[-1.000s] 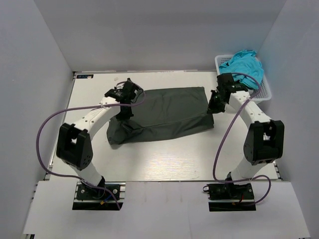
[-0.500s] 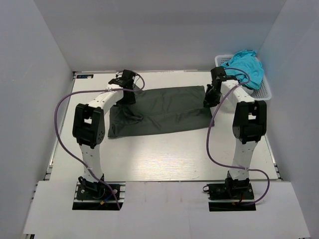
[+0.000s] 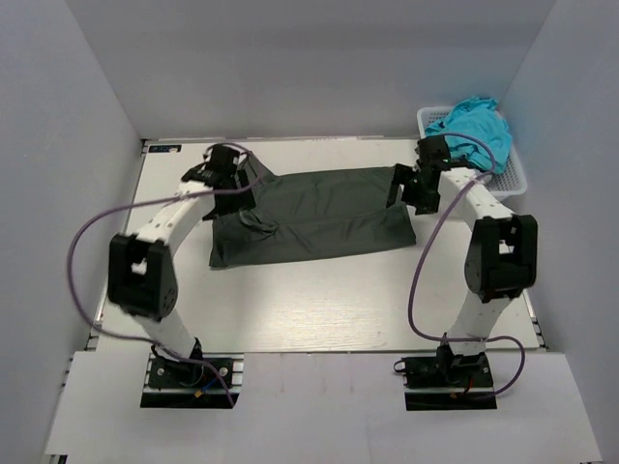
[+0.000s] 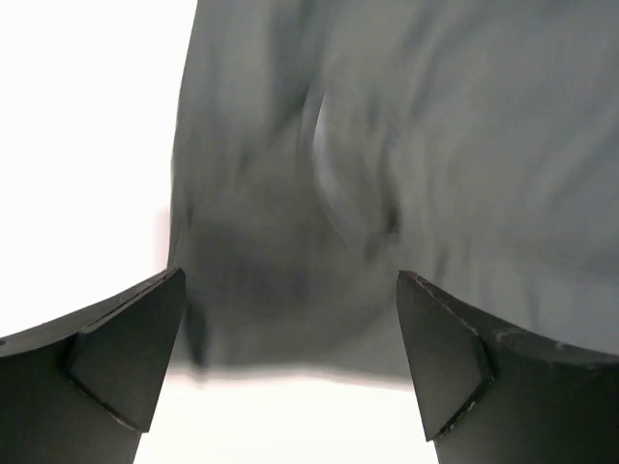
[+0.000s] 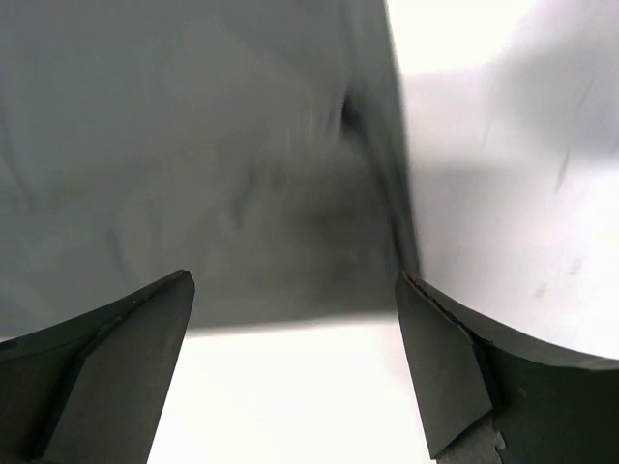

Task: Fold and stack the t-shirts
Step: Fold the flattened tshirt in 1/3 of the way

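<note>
Both the left gripper (image 4: 290,275) and right gripper (image 5: 295,276) hover, jaws apart and seemingly empty though wrist views blur, over opposite near corners of the dark charcoal-grey cloth t-shirt (image 3: 319,217) lying left-to-right on the white table (image 3: 319,309).

Left pincer (image 4: 290,280) shifted leftward over the charcoal t-shirt's (image 3: 319,213) left end, its elbow swung outward, right arm's elbow swung outward too, the shirt's rumpled near-left corner now flatter on the desk (image 3: 319,309).

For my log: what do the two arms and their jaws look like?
The left arm and right arm both have white links, black joint housings and a looping purple cable each. The jaws are dark grey, wedge-shaped plastic; no markings visible.
</note>
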### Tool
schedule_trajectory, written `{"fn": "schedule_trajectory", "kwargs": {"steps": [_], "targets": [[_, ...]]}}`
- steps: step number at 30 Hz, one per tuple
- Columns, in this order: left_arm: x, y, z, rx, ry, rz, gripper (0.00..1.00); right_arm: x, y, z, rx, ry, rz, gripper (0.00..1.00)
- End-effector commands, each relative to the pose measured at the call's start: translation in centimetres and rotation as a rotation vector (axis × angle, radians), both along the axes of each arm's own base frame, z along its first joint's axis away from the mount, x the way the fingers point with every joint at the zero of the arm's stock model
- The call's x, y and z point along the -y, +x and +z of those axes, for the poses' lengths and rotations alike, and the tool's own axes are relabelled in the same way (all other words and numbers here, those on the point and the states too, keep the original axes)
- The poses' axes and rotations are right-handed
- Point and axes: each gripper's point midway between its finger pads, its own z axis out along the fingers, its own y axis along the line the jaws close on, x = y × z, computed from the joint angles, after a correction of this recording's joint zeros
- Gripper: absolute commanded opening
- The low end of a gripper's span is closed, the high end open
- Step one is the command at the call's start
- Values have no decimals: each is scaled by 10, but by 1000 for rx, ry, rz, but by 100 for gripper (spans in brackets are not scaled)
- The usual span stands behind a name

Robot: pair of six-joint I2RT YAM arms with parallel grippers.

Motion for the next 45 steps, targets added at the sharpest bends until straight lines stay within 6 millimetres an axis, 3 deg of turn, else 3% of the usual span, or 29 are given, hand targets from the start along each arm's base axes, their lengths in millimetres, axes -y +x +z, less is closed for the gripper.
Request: {"fn": "schedule_trajectory", "kwargs": {"steps": [1, 2, 5, 7, 8, 11, 15, 18, 22, 25, 28, 32, 36, 39, 40, 42, 44, 45], "targets": [[1, -63, 28, 67, -142, 55, 100, -13, -23, 8, 39, 74, 69, 90], [-1, -72, 30, 92, -161, 69, 100, -10, -42, 0, 14, 72, 61, 90], [-12, -118, 17, 88, -183, 106, 100, 2, -56, -9, 4, 41, 12, 90], [-19, -150, -10, 18, -189, 161, 100, 15, -70, -26, -38, -3, -41, 90], [-20, -158, -18, 2, -196, 184, 100, 25, -71, -30, -43, -28, -86, 90], [-20, -176, -46, -34, -216, 194, 100, 29, -72, -38, -42, -21, -124, 90], [-21, -163, -56, 51, -233, 217, 100, 33, -67, -49, -46, 13, -168, 90], [-30, -152, -59, 108, -203, 249, 98, 30, -64, -54, -61, 50, -165, 81], [-51, -136, -59, 175, -121, 294, 96, 31, -61, -63, -81, 52, -161, 79], [-57, -131, -59, 192, -96, 305, 86, 29, -58, -64, -77, 64, -148, 79], [-63, -137, -73, 185, -88, 300, 77, 27, -56, -64, -72, 72, -137, 78], [-57, -142, -87, 185, -111, 217, 69, 29, -54, -67, -88, 66, -139, 75], [-54, -142, -94, 168, -141, 200, 46, 24, -54, -73, -100, 94, -129, 70], [-47, -141, -102, 143, -162, 171, 34, 21, -53, -77, -113, 107, -131, 58], [-47, -139, -104, 143, -162, 171, 29, 20, -53, -79, -117, 107, -131, 45], [-41, -134, -105, 139, -181, 147, 14, 21, -54, -80, -121, 107, -136, 32], [-39, -123, -98, 160, -186, 145, 3, 23, -55, -82, -126, 99, -145, 13], [-44, -124, -99, 148, -155, 153, 0, 27, -56, -80, -124, 76, -155, 8]]}}
